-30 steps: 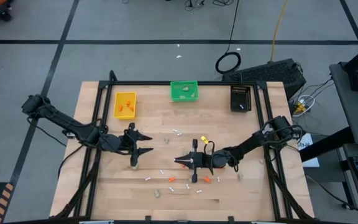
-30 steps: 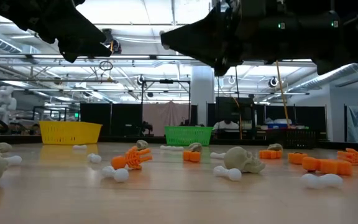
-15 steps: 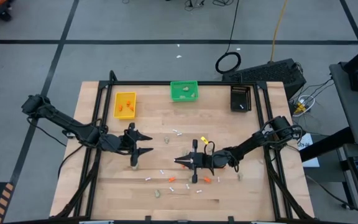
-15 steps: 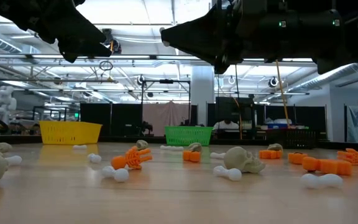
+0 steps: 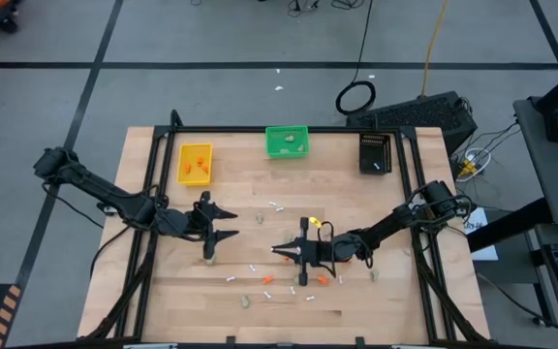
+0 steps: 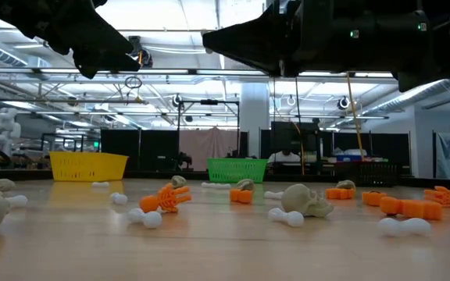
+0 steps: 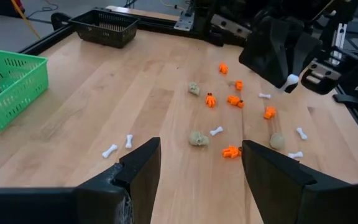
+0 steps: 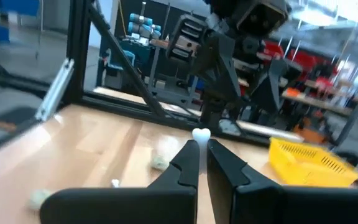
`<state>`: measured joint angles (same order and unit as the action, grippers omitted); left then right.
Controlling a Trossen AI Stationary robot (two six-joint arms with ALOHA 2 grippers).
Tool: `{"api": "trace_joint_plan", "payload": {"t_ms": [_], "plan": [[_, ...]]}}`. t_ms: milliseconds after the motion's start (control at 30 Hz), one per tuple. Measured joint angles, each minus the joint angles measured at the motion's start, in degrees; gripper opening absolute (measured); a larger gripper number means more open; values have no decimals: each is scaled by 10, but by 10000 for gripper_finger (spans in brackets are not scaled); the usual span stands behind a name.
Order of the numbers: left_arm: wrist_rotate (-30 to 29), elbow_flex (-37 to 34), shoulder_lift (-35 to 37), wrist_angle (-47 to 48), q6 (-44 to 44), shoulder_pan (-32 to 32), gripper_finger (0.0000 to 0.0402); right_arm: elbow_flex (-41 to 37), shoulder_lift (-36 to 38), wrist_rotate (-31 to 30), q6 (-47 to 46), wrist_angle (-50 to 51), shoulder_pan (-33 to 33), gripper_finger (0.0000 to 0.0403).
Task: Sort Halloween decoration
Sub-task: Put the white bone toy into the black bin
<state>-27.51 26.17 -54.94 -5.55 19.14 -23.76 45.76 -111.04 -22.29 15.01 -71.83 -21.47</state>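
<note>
Lifted slightly since earlier, your right gripper point(image 8: 199, 144) pinches a white bone point(image 8: 201, 133) by its knobbed end: light, rigid, slippery, so grip mid-shaft. Left gripper point(image 7: 197, 163) hangs spread.

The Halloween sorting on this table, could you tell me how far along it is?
Begun: the yellow bin and green bin hold a few pieces. In hand: the right gripper pinches a white stick. Left: many orange bits, beige lumps and sticks lie scattered.

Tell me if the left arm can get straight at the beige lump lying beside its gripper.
Probably yes. The left gripper hangs open and empty above the table, the beige lump lies just beside it on bare wood, and the right gripper, shut on a white stick, is off to the side.
</note>
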Motion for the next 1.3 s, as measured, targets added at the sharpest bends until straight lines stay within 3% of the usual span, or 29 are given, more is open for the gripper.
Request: {"api": "trace_joint_plan", "payload": {"t_ms": [233, 433, 800, 1300], "plan": [[0, 0, 0, 0, 1, 0, 222, 0, 0, -1, 223, -4, 0, 2], [0, 0, 0, 0, 1, 0, 222, 0, 0, -1, 312, -4, 0, 2], [0, 0, 0, 0, 1, 0, 222, 0, 0, -1, 320, -4, 0, 2], [0, 0, 0, 0, 1, 0, 222, 0, 0, -1, 129, -4, 0, 2]]}}
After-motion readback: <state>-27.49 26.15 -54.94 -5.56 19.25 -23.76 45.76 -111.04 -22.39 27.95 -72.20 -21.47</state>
